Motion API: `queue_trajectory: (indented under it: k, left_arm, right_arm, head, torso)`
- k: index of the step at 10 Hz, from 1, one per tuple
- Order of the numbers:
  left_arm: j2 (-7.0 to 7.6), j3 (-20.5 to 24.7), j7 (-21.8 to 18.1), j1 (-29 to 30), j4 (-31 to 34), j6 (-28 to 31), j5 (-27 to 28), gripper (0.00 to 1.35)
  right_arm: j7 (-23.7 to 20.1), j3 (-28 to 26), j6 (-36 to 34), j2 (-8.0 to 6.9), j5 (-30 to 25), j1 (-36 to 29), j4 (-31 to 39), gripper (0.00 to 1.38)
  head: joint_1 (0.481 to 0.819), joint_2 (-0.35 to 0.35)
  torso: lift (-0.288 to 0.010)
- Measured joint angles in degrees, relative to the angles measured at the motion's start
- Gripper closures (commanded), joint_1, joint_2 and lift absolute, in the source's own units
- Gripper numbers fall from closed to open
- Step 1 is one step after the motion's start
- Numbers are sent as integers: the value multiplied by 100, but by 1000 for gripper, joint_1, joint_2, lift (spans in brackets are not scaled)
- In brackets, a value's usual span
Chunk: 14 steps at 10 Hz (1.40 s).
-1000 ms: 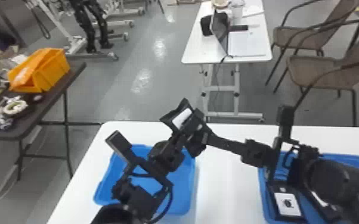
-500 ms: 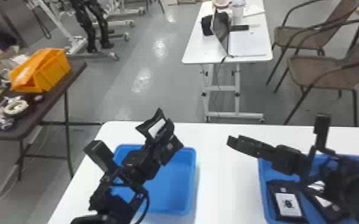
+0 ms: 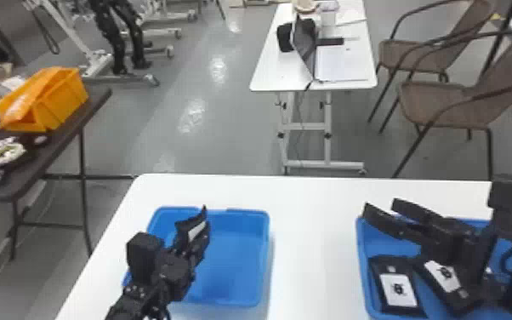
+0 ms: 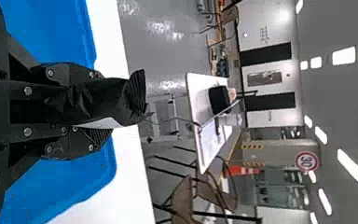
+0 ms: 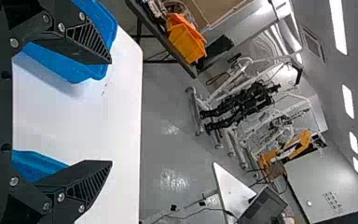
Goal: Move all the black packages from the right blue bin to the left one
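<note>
Downward head view, close outward wrist views

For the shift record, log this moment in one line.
left claw: grips black package over left bin; right claw: open over right bin; right bin: two black packages visible

Black arms (image 3: 172, 274), boxy housings (image 3: 143, 253), silver screws (image 5: 14, 181), ribbed fingers (image 5: 93, 41)
</note>
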<state>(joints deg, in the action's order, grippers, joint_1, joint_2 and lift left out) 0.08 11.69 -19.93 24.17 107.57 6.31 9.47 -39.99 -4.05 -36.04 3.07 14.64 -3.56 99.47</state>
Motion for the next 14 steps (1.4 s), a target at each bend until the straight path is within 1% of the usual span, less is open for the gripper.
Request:
queue_trajectory:
  k: [1, 2, 3, 4, 5, 6, 8, 10, 11, 13, 14]
  left_arm:
    - [-6, 8, -161, -53, -29, -38, 586, 1033]
    - [-8, 46, -200, -102, -90, -239, 825, 337]
    - [-8, 126, -217, -101, -111, -440, 797, -2]
    - [-8, 215, -299, -82, -95, -556, 600, 96]
    - [-8, 252, -299, -54, -24, -600, 238, 245]
    - [-8, 230, -276, -28, 223, -467, -87, 266]
    - [-8, 109, -254, -62, 763, 50, -677, 277]
    - [-8, -59, -131, -113, 985, 309, -1235, 277]
    - [-8, -142, -15, -109, 1021, 331, -1424, 277]
    - [-8, -277, 196, -51, 1036, 325, -1688, 277]
    - [-8, -312, 240, -31, 1037, 322, -1756, 277]
  right_arm:
    - [2, 7, 20, -41, -206, -31, 90, 280]
    - [1, 22, 42, -69, -307, -56, 130, 280]
    - [33, 35, 67, -83, -391, -98, 186, 280]
    - [167, 37, 105, -107, -510, -192, 306, 280]
    - [346, 36, 170, -125, -575, -312, 436, 280]
    - [514, 26, 215, -130, -600, -431, 557, 280]
    - [958, -56, 220, -136, -613, -676, 821, 291]
    - [1663, -180, 208, -144, -566, -1039, 1139, 321]
    - [2085, -232, 243, -161, -548, -1300, 1290, 369]
    - [2903, -305, 508, -274, -446, -1843, 1480, 403]
    - [3151, -380, 625, -293, -389, -2019, 1501, 403]
  head:
    - [695, 192]
    - [695, 194]
    - [695, 198]
    - [695, 198]
    - [695, 194]
    - [695, 184]
    - [695, 153]
    - [695, 89]
    - [695, 58]
    - [695, 21]
    - [695, 0]
  torso:
    - [-41]
    - [-41]
    - [-41]
    - [-41]
    - [-41]
    - [-41]
    - [-41]
    - [-41]
    - [-41]
    - [-41]
    - [-41]
